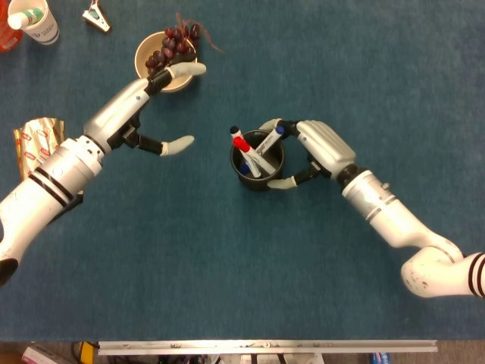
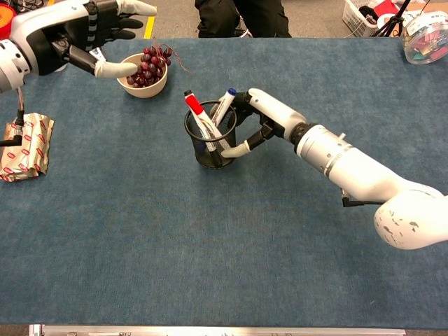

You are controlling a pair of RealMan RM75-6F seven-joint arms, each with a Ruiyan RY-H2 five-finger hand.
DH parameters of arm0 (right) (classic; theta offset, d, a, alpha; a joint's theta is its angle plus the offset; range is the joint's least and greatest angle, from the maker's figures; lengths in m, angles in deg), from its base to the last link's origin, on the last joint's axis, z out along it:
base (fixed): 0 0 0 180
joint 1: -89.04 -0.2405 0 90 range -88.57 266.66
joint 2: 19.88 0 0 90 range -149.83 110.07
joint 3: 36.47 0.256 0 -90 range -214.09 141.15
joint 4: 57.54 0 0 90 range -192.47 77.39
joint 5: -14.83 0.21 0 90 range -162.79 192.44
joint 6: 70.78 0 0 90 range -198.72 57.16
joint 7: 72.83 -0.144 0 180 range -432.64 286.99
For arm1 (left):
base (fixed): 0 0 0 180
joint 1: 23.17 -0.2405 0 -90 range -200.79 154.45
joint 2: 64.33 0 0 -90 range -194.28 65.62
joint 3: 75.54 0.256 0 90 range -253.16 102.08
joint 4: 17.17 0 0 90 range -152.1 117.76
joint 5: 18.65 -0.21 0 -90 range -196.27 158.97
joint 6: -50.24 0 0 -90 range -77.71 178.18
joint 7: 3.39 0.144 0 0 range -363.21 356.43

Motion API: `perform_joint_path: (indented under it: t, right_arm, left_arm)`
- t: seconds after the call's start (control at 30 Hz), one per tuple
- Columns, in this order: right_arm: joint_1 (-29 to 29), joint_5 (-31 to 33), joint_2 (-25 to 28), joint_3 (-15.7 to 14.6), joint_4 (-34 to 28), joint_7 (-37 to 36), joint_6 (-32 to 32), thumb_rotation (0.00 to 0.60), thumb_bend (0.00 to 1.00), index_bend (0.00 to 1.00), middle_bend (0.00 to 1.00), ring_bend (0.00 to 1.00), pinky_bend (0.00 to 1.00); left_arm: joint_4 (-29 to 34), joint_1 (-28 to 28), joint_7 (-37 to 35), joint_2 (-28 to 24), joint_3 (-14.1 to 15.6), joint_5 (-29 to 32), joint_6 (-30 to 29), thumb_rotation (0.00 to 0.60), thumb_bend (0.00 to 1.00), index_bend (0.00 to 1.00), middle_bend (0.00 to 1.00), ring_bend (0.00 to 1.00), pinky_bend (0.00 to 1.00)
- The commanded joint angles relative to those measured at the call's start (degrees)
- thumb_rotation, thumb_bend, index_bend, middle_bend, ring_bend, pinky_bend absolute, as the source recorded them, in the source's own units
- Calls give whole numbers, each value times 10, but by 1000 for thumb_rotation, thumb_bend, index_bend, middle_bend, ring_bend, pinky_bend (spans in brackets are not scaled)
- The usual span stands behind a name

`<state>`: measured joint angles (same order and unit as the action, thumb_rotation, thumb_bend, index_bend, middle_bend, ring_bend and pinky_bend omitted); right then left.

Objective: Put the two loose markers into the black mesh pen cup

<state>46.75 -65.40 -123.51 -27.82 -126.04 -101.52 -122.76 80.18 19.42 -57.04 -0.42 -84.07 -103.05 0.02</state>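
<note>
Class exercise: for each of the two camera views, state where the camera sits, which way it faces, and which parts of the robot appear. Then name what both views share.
Head view: overhead, facing straight down on the table; both arms, left robot hand, right robot hand.
Chest view: lower, facing forward across the table; both arms and hands.
Shared: pen cup holding markers, grape bowl.
</note>
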Motion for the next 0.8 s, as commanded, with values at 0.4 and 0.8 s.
perform_joint_path:
  t: [0.4,0.8]
  right_arm:
    - [7,-56,-56,-33,125,-88,-36,600,315,569,448,332,257]
    - [8,-75,-69,-45,162,-111,-52,600,91,506,400,281,215]
  left_arm:
    - [-7,0,-8,0,13,-15,0,600,270,114,0,0,0]
    - [-13,3,-14,5,18,-18,1,600,270,114,0,0,0]
